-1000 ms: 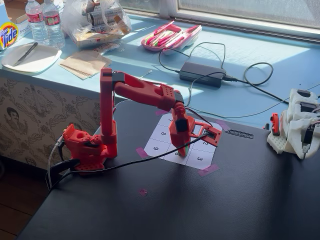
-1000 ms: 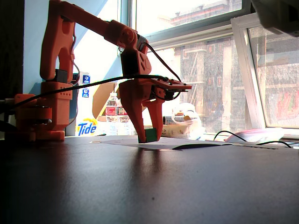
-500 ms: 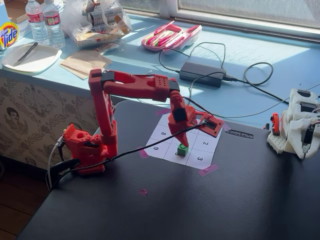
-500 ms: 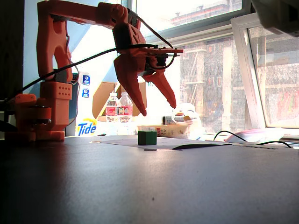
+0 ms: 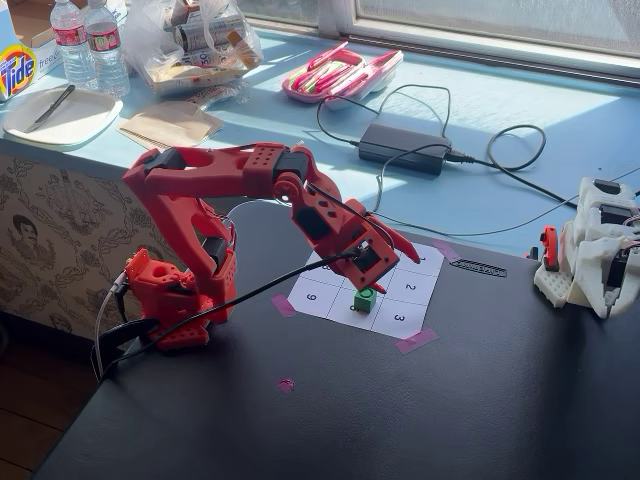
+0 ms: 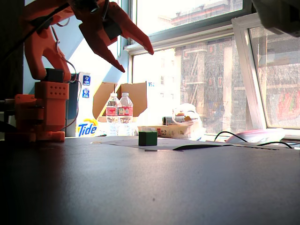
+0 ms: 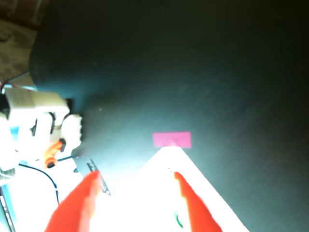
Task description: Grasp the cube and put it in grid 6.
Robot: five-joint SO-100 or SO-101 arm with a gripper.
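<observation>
The small green cube (image 5: pixel 366 298) rests on the white numbered sheet, in the cell between the "9" and the "3", which is grid 6 (image 5: pixel 344 312); the cube covers the digit. My red gripper (image 5: pixel 398 258) hangs open above and just behind the cube, holding nothing. In the low fixed view the cube (image 6: pixel 147 138) stands alone on the sheet, and the gripper (image 6: pixel 137 61) is high above it to the left, jaws spread. The wrist view shows both red fingers (image 7: pixel 79 203) over glaring white paper; the gripper (image 7: pixel 136 175) is empty, and a faint green edge shows beside the right finger.
A white second robot (image 5: pixel 596 248) stands at the table's right edge. A black power brick (image 5: pixel 401 146) and cables lie on the blue sill behind. Pink tape (image 5: pixel 416 340) pins the sheet's corners. A black cable trails from my arm's base (image 5: pixel 170 295).
The gripper was shut on the cube on the sheet, then opened and left it there. It has since lifted and pulled back toward the base.
</observation>
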